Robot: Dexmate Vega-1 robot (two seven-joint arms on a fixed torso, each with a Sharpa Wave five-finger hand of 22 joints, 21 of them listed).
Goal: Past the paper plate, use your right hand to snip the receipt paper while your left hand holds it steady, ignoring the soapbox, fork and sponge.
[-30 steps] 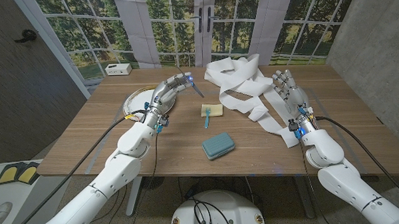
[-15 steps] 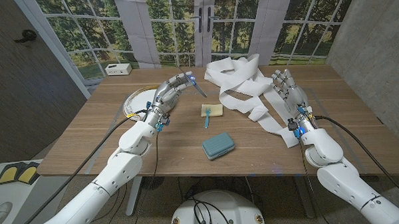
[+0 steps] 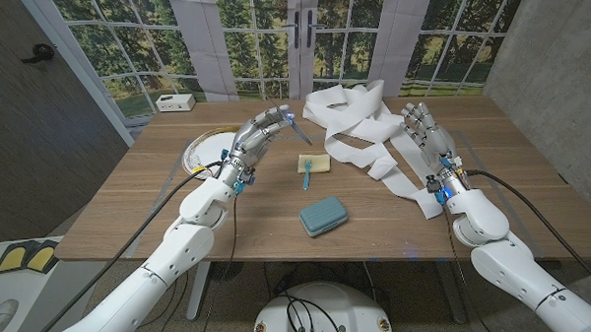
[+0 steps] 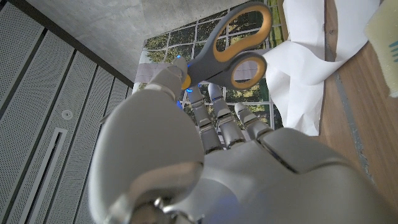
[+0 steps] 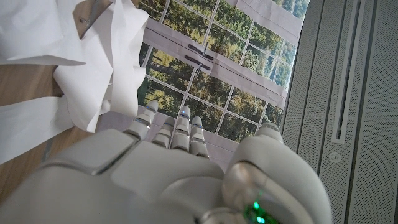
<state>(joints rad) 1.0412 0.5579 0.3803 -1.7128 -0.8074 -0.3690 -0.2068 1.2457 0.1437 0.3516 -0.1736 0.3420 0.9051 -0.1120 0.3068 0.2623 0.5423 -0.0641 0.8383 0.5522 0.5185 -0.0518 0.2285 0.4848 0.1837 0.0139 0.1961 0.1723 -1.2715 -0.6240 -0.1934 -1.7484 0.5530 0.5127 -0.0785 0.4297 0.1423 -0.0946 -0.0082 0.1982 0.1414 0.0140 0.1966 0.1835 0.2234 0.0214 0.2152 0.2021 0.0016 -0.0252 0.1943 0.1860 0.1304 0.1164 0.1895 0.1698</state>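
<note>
Head view: left hand (image 3: 258, 131) pinching scissors (image 3: 296, 135) hides plate (image 3: 198, 148) at 10 o'clock; right hand (image 3: 422, 130) spread beside paper (image 3: 358, 119).

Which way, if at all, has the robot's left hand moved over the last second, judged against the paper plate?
Yes. The left hand, holding the scissors, has drifted very slightly right, away from the paper plate and toward the receipt paper.
</note>
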